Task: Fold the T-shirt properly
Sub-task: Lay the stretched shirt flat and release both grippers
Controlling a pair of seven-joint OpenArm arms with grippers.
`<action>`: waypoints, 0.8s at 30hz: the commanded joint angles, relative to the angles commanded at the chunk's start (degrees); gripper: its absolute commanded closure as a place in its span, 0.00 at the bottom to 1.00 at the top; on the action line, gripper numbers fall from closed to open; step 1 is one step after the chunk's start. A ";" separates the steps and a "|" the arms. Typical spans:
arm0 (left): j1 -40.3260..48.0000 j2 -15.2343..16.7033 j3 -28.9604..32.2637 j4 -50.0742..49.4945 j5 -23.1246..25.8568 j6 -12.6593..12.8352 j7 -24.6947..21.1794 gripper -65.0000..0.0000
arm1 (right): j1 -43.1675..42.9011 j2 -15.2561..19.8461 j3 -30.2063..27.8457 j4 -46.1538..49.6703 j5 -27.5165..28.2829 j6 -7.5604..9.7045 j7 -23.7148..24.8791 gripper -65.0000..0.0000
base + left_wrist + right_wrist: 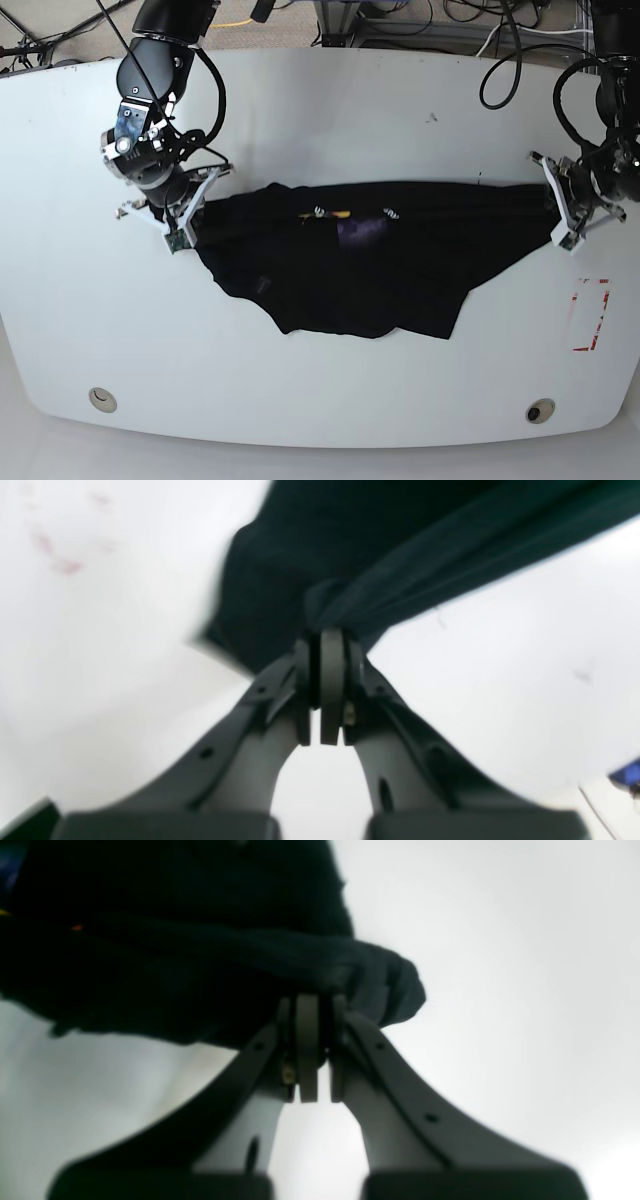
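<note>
Both wrist views are soft and blurred throughout, with the left claw [331, 645] and right claw [307, 1007] rendered without sharp edges. The white desk [320, 110] is evenly and brightly lit from above, nearly overexposed in the wrist views. The T-shirt [350, 270] is crushed to near-black. Barrel distortion is seen in the base view's curved desk edges.

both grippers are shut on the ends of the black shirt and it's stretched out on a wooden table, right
Not quite: the table is white, not wooden, as the base view shows. The rest holds: the left gripper and right gripper are each shut on an end of the black shirt, stretched between them.
</note>
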 joint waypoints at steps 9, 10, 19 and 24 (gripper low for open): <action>8.00 0.09 0.09 -1.93 9.85 -0.09 -6.15 1.00 | -7.38 -1.93 3.16 0.09 0.18 0.18 -0.09 0.99; 8.35 0.09 0.09 -2.37 10.29 -0.09 -6.15 1.00 | -8.00 -1.93 3.25 0.09 0.44 0.62 -0.09 0.99; 10.37 0.26 -0.26 -3.16 10.55 -0.09 -6.24 1.00 | -14.24 -1.85 4.92 0.26 7.38 1.32 -0.35 0.68; 10.46 2.37 -0.35 -2.90 10.90 -0.09 -6.24 1.00 | -17.85 -1.58 5.27 3.52 12.57 1.41 -0.35 0.49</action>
